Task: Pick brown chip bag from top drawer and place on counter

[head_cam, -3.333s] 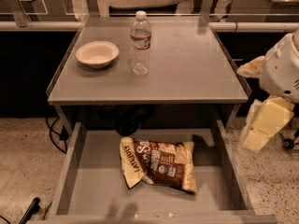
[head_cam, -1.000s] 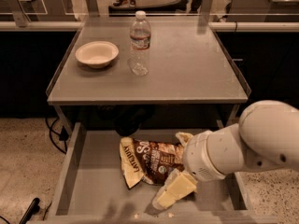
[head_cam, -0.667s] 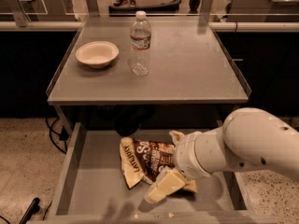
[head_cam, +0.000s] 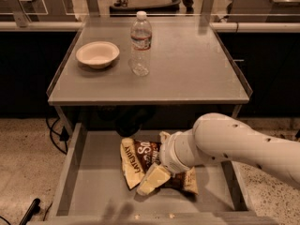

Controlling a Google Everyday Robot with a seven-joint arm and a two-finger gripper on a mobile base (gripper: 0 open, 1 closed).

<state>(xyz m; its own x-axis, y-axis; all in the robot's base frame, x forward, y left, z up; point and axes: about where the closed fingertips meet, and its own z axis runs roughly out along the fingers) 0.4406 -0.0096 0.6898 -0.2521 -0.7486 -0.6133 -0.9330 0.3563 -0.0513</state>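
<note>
The brown chip bag [head_cam: 137,156] lies flat in the middle of the open top drawer [head_cam: 96,175], below the counter [head_cam: 187,67]. My arm reaches in from the right, low over the drawer. My gripper [head_cam: 158,158] is down on the bag's right half. One cream finger [head_cam: 152,178] sits at the bag's near edge and the other [head_cam: 164,136] at its far edge, so the fingers stand open with the bag between them. The wrist hides the bag's right part.
On the counter stand a pale bowl [head_cam: 97,54] at the left and a clear water bottle [head_cam: 140,43] next to it. The drawer's side walls [head_cam: 70,170] flank the bag. A pale ledge [head_cam: 37,26] runs behind the counter. Cables [head_cam: 56,135] lie on the floor at left.
My arm has swung in from the right side of the drawer and moved left and down, bringing the gripper onto the chip bag. The bag has not moved.
</note>
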